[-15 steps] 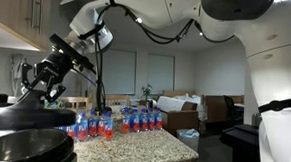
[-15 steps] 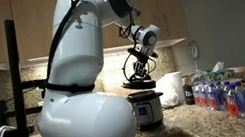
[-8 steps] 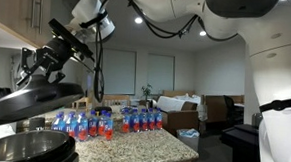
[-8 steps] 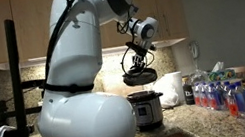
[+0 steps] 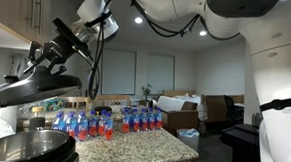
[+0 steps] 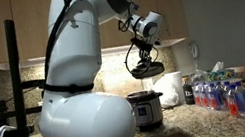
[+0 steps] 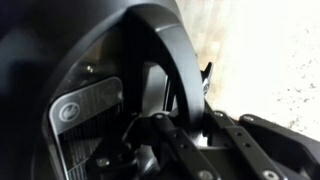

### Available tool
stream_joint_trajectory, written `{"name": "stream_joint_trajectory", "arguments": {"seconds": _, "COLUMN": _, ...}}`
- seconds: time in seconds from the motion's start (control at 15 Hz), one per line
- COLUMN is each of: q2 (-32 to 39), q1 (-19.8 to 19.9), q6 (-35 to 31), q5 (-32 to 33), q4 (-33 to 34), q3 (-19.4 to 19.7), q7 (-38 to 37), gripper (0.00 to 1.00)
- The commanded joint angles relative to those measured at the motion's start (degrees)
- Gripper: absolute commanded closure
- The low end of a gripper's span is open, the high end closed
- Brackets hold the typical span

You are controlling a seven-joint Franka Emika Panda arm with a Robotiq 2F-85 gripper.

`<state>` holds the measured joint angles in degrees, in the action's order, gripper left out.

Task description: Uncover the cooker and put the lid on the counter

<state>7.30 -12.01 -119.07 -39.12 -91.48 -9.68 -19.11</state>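
The cooker [image 6: 146, 109] stands open on the counter [image 6: 187, 118], steel body with a black rim; its rim and inner pot fill the near corner of an exterior view [image 5: 27, 145]. My gripper [image 5: 49, 58] is shut on the handle of the black domed lid [image 5: 37, 87] and holds it tilted in the air, well above the cooker. In an exterior view the lid [image 6: 147, 69] hangs above and a little to the right of the cooker, under the gripper [image 6: 144, 54]. The wrist view shows the lid's arched handle [image 7: 160, 70] between the fingers [image 7: 185, 125].
Several water bottles with red labels [image 5: 108, 122] stand on the granite counter [image 5: 142, 146]; they also show in an exterior view [image 6: 218, 92]. A white paper towel roll [image 6: 174, 88] stands right of the cooker. Wall cabinets [image 6: 43, 21] hang above the counter.
The gripper has lifted the lid up off the cooker and carried it a little sideways, still above the pot. The lid now hangs tilted in the air.
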Motion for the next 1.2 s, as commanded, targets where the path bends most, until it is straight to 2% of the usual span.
{"name": "stream_joint_trajectory", "arguments": {"seconds": 0.0, "q2": -4.60, "q1": 2.77, "q6": -7.53, "q5": -9.56, "q4": -5.52, "q3": 0.55, "q7": 6.27, "gripper": 0.92}}
{"name": "stream_joint_trajectory", "arguments": {"seconds": 0.6, "q2": -11.60, "q1": 7.29, "q6": -25.42, "q5": -37.67, "q4": -24.70, "q3": 4.94, "q7": 28.78, "gripper": 0.92}}
{"name": "stream_joint_trajectory", "arguments": {"seconds": 0.93, "q2": -13.96, "q1": 9.84, "q6": -26.63, "q5": -44.99, "q4": -31.67, "q3": 8.67, "q7": 34.92, "gripper": 0.92}}
{"name": "stream_joint_trajectory", "arguments": {"seconds": 1.13, "q2": -14.53, "q1": 10.81, "q6": -27.27, "q5": -45.72, "q4": -34.47, "q3": 9.75, "q7": 34.68, "gripper": 0.93}}
